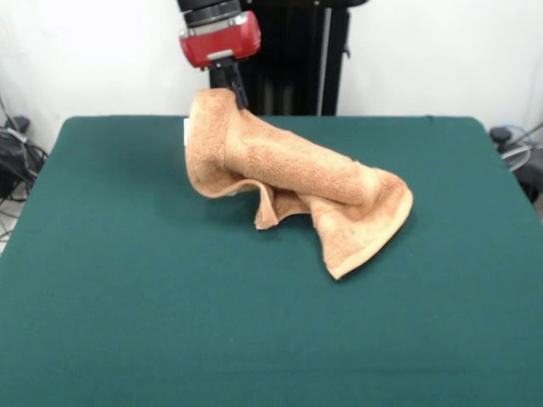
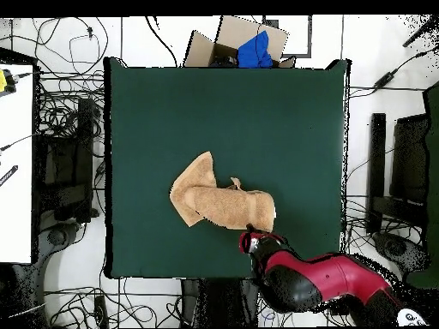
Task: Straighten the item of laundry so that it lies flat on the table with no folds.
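The light-orange towel (image 1: 288, 174) is bunched and folded on the dark green table (image 1: 127, 297). One end is lifted off the cloth at the far side, with a tiny white tag at its left edge. The other end rests on the table to the right front. My gripper (image 1: 231, 91) is shut on the raised end and holds it up. In the overhead view the towel (image 2: 219, 204) lies stretched from the table's middle toward the gripper (image 2: 255, 231) near the bottom edge, with the red arm (image 2: 326, 278) behind it.
The black pedestal (image 1: 297, 59) stands behind the table's far edge. A cardboard box with a blue cloth (image 2: 253, 47) sits beyond the table's top edge in the overhead view. Cables and equipment lie on the floor on both sides.
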Robot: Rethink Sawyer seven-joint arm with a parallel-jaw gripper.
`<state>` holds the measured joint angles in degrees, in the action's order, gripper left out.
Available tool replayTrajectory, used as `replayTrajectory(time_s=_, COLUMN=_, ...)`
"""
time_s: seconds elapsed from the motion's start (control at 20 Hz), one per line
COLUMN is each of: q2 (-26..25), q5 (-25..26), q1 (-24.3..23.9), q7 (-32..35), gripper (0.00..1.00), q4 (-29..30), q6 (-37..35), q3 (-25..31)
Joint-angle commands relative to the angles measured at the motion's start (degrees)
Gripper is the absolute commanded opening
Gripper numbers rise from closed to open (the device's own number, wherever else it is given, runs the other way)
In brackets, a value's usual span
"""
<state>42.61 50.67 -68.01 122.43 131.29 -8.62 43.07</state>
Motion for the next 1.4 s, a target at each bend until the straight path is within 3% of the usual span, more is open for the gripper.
replayTrajectory(time_s=0.05, q2=-1.1, q5=3.4, q1=1.2, q7=-7.3, gripper=0.00, q4=1.9, q6=-4.0, q3=4.5)
replayTrajectory(time_s=0.3, q2=-0.7, q5=2.1, q1=-0.1, q7=-8.5, gripper=0.00, q4=2.0, q6=-5.6, q3=6.3)
replayTrajectory(time_s=0.55, q2=-0.1, q5=4.0, q1=1.1, q7=-7.0, gripper=0.00, q4=1.7, q6=-3.7, q3=5.6)
replayTrajectory(time_s=1.2, q2=0.7, q5=0.3, q1=0.4, q7=-7.0, gripper=0.00, q4=1.8, q6=-6.2, q3=8.9)
replayTrajectory(time_s=1.25, q2=0.8, q5=1.1, q1=0.5, q7=-7.4, gripper=1.00, q4=1.4, q6=-5.6, q3=9.4)
replayTrajectory(time_s=1.4, q2=0.8, q5=0.9, q1=0.9, q7=-5.9, gripper=1.00, q4=1.4, q6=-4.8, q3=8.6)
